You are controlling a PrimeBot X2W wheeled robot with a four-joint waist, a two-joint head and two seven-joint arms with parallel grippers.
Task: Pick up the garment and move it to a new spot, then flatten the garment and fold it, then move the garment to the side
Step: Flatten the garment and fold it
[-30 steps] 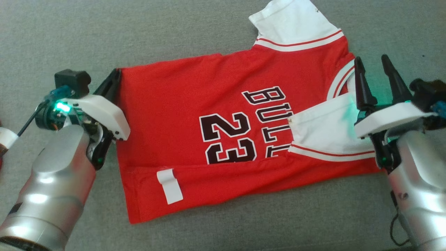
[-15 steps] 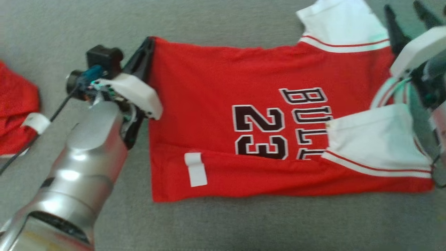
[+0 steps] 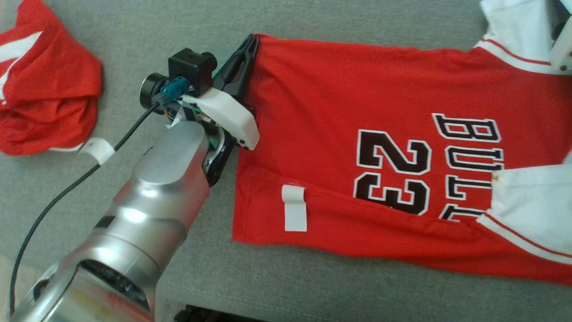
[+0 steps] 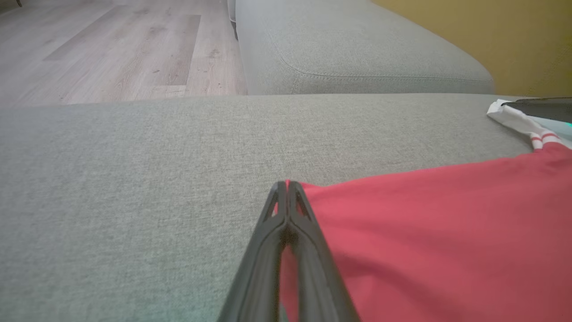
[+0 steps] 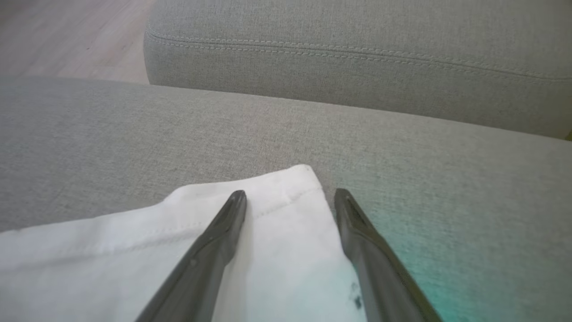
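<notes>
1. Head view: the red jersey (image 3: 357, 89) lies spread on the grey cushion (image 3: 313, 18). Its long axis runs left to right through the black "23" print (image 3: 393, 172) — hem to the left of the print, collar and sleeves to its right
2. Up and to the left of the "23", at the hem corner, sits the left gripper (image 3: 253, 41). The left wrist view shows its two fingers pressed together on a fold of red cloth, so it holds the jersey by that corner
3. Up and to the right of the "23", the right gripper (image 5: 290, 192) stands wide, its fingers either side of the corner of the white sleeve (image 5: 134, 250). I cannot tell whether the tips touch the cloth
4. Below the "23" the near long edge is turned over in a band carrying a white tag (image 3: 295, 214). The other sleeve (image 3: 532, 201) is laid inward, just right of the print
5. My reading: the fold is partway done and the far long edge above the "23" comes next. That edge runs parallel to the long axis — the left arm has its end pinched and the right arm is over the other end, not yet closed
6. A crumpled red garment (image 3: 49, 98) lies well to the left of the "23", apart from the jersey
</notes>
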